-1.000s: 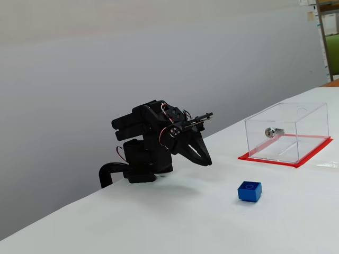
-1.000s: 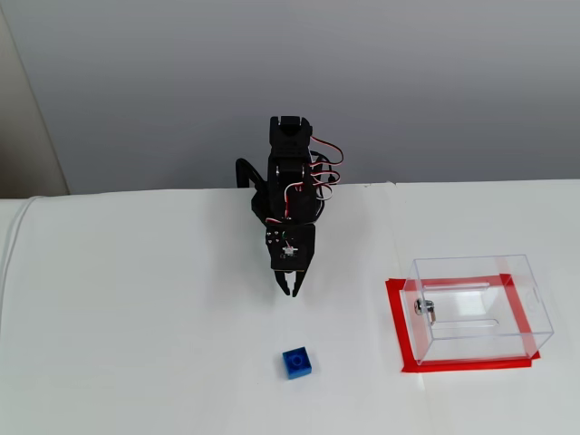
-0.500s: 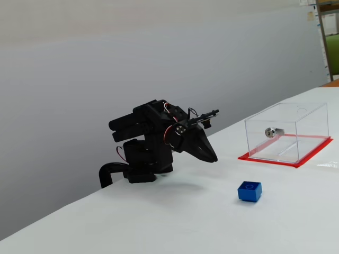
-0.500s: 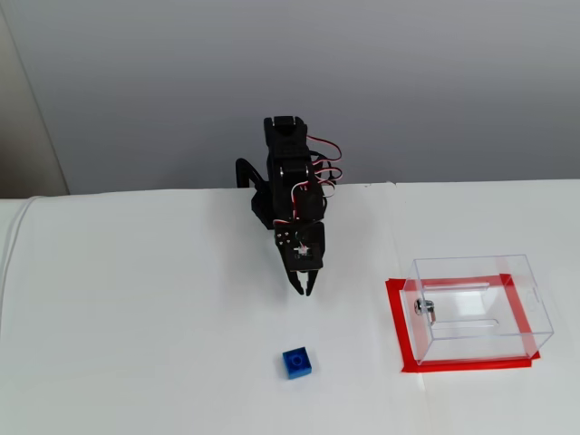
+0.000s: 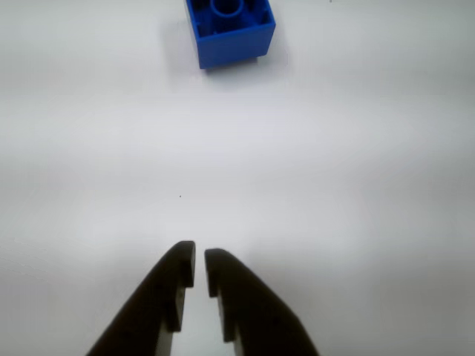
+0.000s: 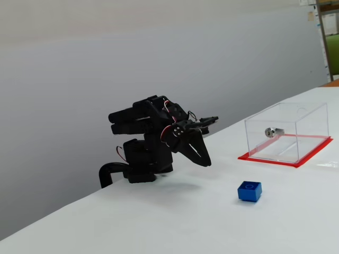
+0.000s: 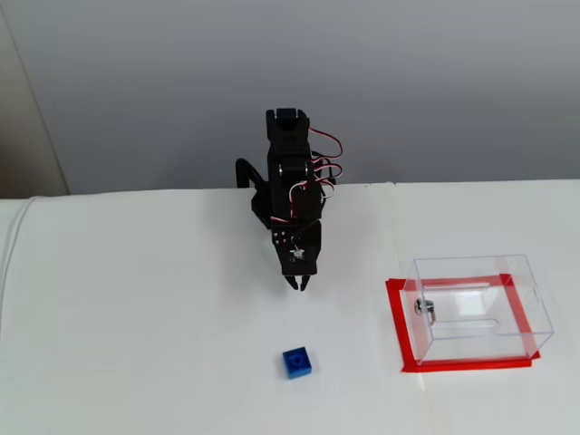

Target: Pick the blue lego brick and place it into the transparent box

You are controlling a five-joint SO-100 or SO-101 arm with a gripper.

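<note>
The blue lego brick (image 5: 230, 31) sits on the white table at the top of the wrist view, hollow underside up. It also shows in both fixed views (image 6: 249, 191) (image 7: 296, 362), apart from the arm. My gripper (image 5: 200, 261) is at the bottom of the wrist view, well short of the brick. Its black fingers stand almost together with a thin gap and hold nothing. It hangs a little above the table (image 6: 206, 162) (image 7: 296, 284). The transparent box (image 6: 286, 132) (image 7: 478, 305) stands on its red base to the right, away from the brick and the gripper.
A small silver metal piece (image 6: 272, 132) (image 7: 423, 308) is fixed in the box's side wall. The arm's black base (image 6: 139, 165) stands near the table's back edge by the grey wall. A shelf (image 6: 329, 37) shows at the far right of a fixed view.
</note>
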